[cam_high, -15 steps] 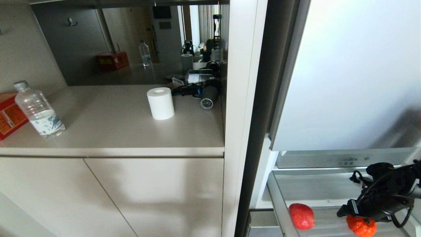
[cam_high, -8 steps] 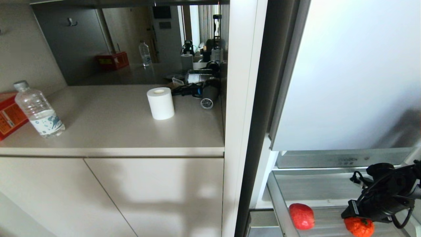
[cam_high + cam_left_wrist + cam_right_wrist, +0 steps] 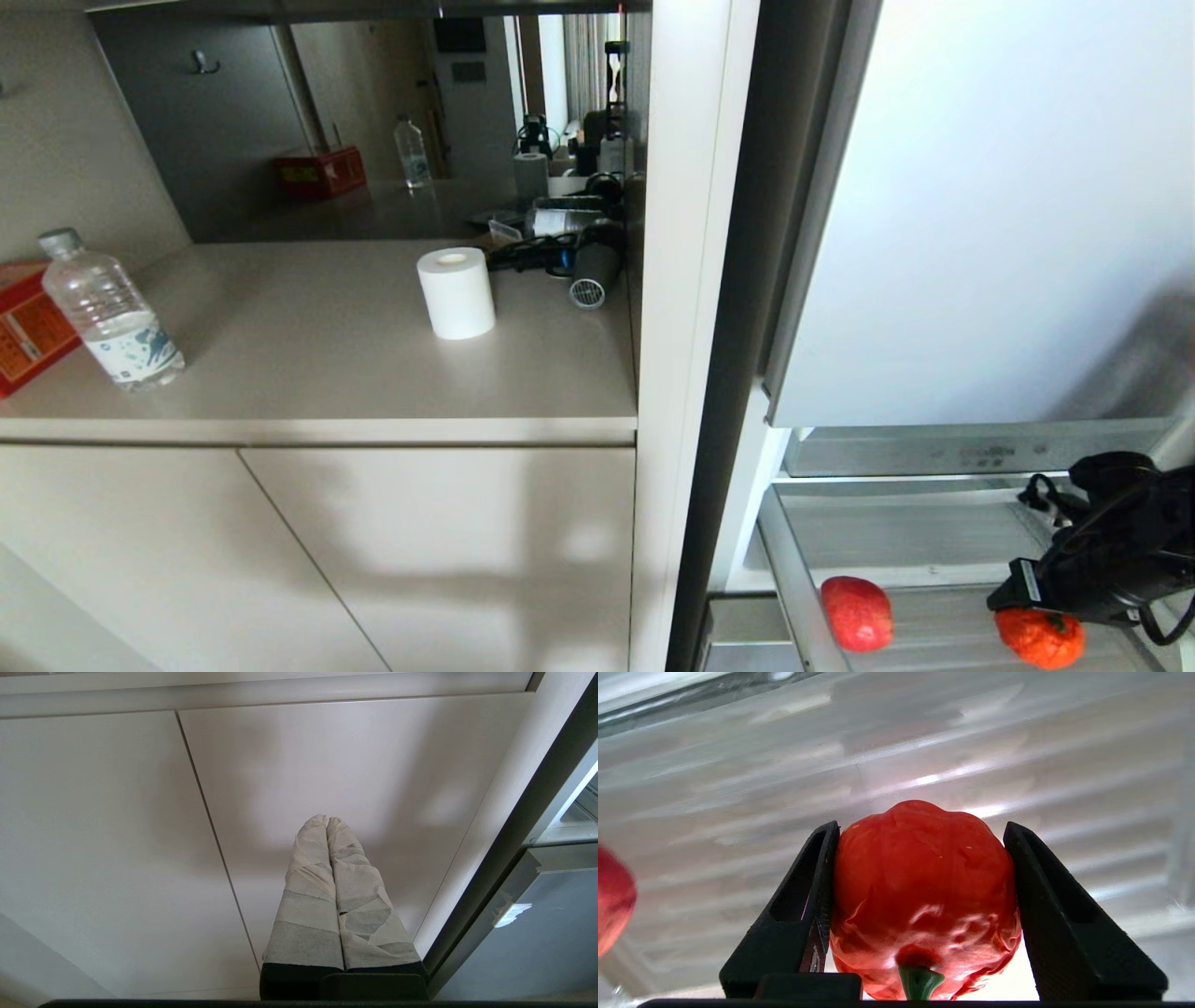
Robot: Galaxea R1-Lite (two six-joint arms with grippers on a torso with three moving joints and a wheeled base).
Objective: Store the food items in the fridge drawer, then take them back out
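The fridge drawer (image 3: 794, 571) is pulled out at the lower right; its ribbed clear floor (image 3: 924, 751) fills the right wrist view. A smooth red apple (image 3: 856, 612) lies at its left end, also at the edge of the right wrist view (image 3: 612, 900). My right gripper (image 3: 1046, 618) reaches down into the drawer's right part, shut on the bumpy orange pumpkin-like fruit (image 3: 1039, 638). In the right wrist view both black fingers (image 3: 817, 877) press the fruit's (image 3: 924, 882) sides, green stem toward the camera. My left gripper (image 3: 327, 819) is shut and empty, parked facing a cabinet door.
A clear bin (image 3: 971, 453) sits above the drawer under the pale fridge door (image 3: 990, 215). Left of the fridge, a beige counter (image 3: 327, 373) holds a water bottle (image 3: 110, 313), a paper roll (image 3: 456, 292), a red box (image 3: 23, 327) and a hair dryer (image 3: 588, 266).
My right gripper has shifted to the right inside the drawer, and the orange fruit has moved right with it. The apple has stayed put.
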